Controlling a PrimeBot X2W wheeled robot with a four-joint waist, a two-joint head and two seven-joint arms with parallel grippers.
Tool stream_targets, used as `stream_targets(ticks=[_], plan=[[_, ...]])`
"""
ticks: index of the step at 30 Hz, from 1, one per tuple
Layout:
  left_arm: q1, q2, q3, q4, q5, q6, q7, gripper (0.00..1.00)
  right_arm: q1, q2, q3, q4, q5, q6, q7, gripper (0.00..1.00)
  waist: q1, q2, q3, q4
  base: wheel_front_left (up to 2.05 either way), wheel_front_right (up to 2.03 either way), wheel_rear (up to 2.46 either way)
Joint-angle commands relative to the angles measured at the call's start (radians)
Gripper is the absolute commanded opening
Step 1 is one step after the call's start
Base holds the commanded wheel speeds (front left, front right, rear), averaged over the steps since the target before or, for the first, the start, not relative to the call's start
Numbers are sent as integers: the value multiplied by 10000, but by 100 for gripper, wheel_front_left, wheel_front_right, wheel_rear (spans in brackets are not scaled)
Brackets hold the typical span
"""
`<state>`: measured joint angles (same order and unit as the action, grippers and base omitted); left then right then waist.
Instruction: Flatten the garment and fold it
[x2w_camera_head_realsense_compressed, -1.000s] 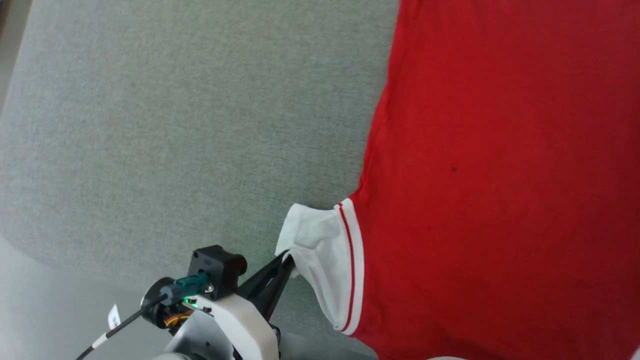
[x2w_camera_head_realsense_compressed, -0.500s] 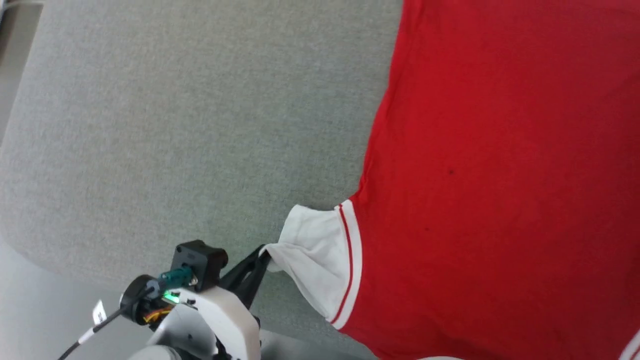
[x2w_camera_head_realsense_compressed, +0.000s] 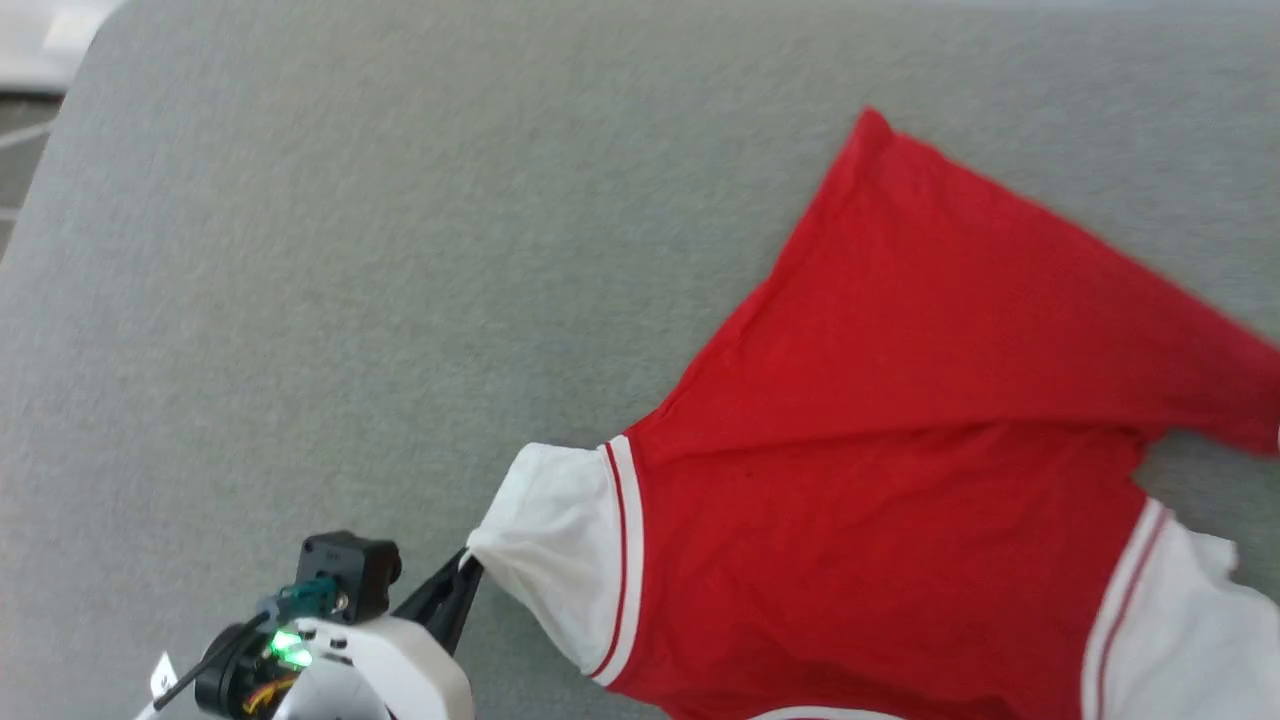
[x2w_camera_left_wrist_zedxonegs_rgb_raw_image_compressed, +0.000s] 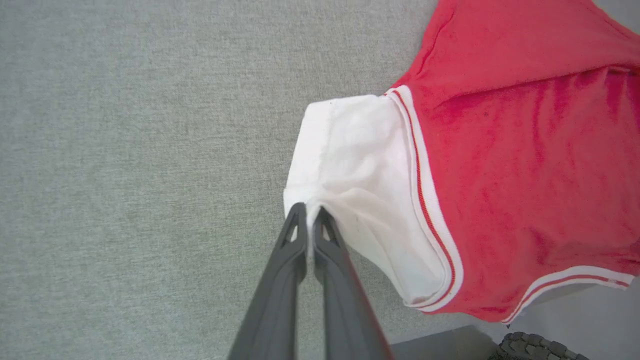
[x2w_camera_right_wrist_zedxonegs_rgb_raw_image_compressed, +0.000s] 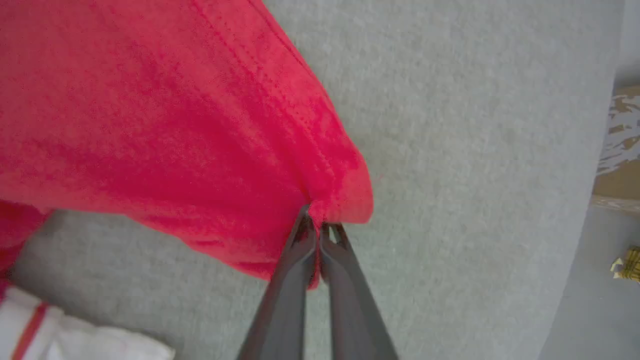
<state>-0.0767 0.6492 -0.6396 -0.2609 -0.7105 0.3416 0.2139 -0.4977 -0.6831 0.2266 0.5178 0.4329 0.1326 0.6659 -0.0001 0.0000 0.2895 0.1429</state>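
The garment (x2w_camera_head_realsense_compressed: 880, 520) is a red shirt with white sleeves, lying on the grey table (x2w_camera_head_realsense_compressed: 350, 300). Its red lower part is drawn up into a diagonal flap running to the right. At the lower left of the head view, my left gripper (x2w_camera_head_realsense_compressed: 467, 562) is shut on the edge of the near white sleeve (x2w_camera_head_realsense_compressed: 545, 530). The left wrist view shows that same pinch, left gripper (x2w_camera_left_wrist_zedxonegs_rgb_raw_image_compressed: 309, 212) on the sleeve (x2w_camera_left_wrist_zedxonegs_rgb_raw_image_compressed: 355, 165). In the right wrist view my right gripper (x2w_camera_right_wrist_zedxonegs_rgb_raw_image_compressed: 317, 222) is shut on a corner of the garment's red hem (x2w_camera_right_wrist_zedxonegs_rgb_raw_image_compressed: 340, 195), held above the table. The other white sleeve (x2w_camera_head_realsense_compressed: 1190, 620) lies at the lower right.
The grey cloth-covered table reaches its rounded edge at the upper left of the head view, with floor (x2w_camera_head_realsense_compressed: 40, 60) beyond. In the right wrist view the table's edge runs down the right side, with a cardboard box (x2w_camera_right_wrist_zedxonegs_rgb_raw_image_compressed: 617, 150) past it.
The head camera has shifted. The garment's red lower part now stands lifted and drawn toward me in a fold. My left gripper has pulled the white sleeve a little leftward.
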Motion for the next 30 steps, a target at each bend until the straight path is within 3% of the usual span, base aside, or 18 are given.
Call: stream_targets(ticks=[1,8,15,21,22,23,30], plan=[[160,11,69,26,-145,86,-103,0,522,-60,-81,-289,57,-19,117,0,1,0,-1154,-1128,0,0,0],[528,14,118,22,-343,156,-237,0,3258,254,-1675,-2563,263,-19,1256,0,1,0,-1522,-1513,0,0,0],[524,-85,269,0,-414,161,-529,0,5563,1677,-3484,-4739,-151,-19,2575,0,1,0,-1577,-1489,0,0,0],[375,-106,210,-51,-341,123,-517,0,6423,2514,-3976,-5236,-655,-19,3073,0,1,0,-1483,-1346,0,0,0],[356,-103,204,-49,-326,129,-510,0,6445,2562,-4013,-5280,-706,-19,3080,21,1,0,-1458,-1309,0,0,0],[334,-104,201,-45,-309,138,-508,0,6435,2583,-4035,-5345,-740,-19,3062,98,1,0,-1437,-1265,0,0,0],[154,-206,196,-162,-158,239,-606,0,5667,2430,-4058,-6412,-181,-19,3385,100,1,0,-1203,-932,0,0,0]])
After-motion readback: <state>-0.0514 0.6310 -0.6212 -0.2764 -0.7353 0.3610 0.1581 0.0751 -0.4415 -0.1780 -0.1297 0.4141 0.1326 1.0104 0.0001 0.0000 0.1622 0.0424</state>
